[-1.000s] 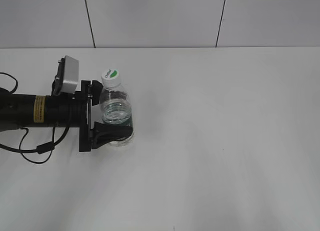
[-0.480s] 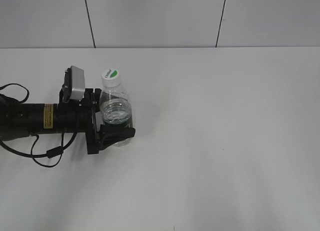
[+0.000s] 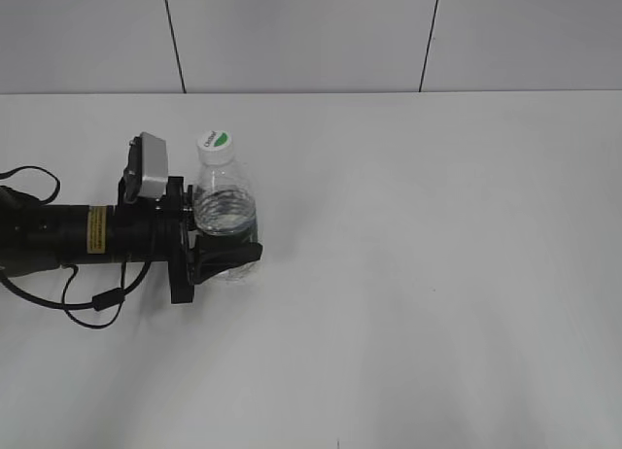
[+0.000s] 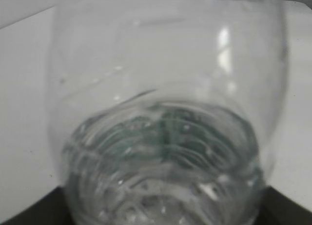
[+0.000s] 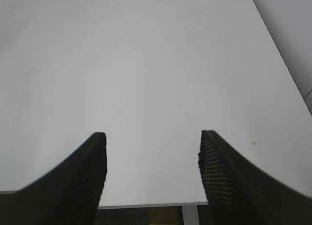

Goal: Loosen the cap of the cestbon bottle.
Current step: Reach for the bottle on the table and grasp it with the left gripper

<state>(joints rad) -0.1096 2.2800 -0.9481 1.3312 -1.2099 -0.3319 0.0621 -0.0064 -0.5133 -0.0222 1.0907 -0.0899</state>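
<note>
The cestbon bottle stands upright at the table's left, clear, with water and a dark band low down. Its white cap with a green patch is on top, untouched. My left gripper reaches in from the left at table height, its black jaws closed round the bottle's lower body; the far jaw is hidden behind the bottle. In the left wrist view the bottle fills the frame, blurred, with dark jaw edges at the bottom corners. My right gripper is open and empty over bare table, out of the exterior view.
The white table stretches to the right and front. A tiled wall stands behind it. A black cable loops under the left arm. The right wrist view shows the table's edge near the jaws.
The left arm has slid right and rolled a little, bringing its jaws further round the bottle's lower body. The bottle has shifted very slightly and stays upright.
</note>
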